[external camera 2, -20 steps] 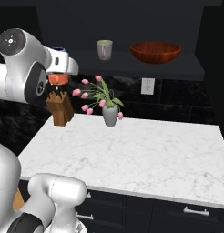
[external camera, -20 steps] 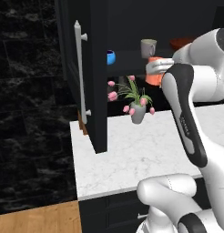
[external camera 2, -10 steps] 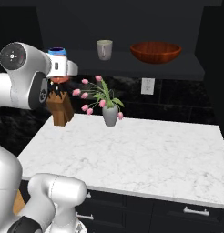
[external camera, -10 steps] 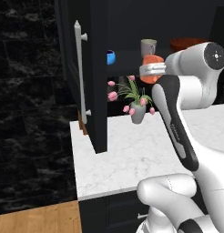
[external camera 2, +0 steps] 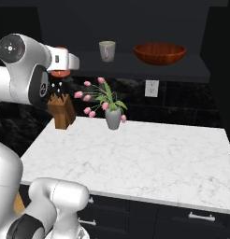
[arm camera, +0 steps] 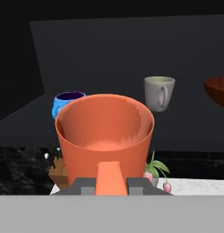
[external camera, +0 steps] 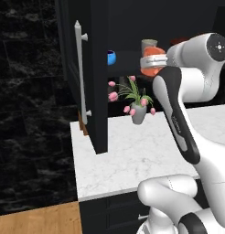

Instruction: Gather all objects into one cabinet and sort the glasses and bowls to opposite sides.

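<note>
1. Pinching the bright orange cylindrical cup (arm camera: 104,136), the gripper (arm camera: 111,184) hangs before the dark cabinet shelf (external camera 2: 135,65); fingertips hidden.
2. Wide red-brown bowl (arm camera: 218,91) cut off; small blue mug (arm camera: 66,103) half-hidden behind cup.

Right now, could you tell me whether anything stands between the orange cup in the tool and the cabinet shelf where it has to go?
Nothing visible blocks it. The orange cup is held upright in front of the open shelf. The blue mug sits to one side and the pale mug to the other, with bare shelf between them. The cabinet door stands swung aside.
</note>
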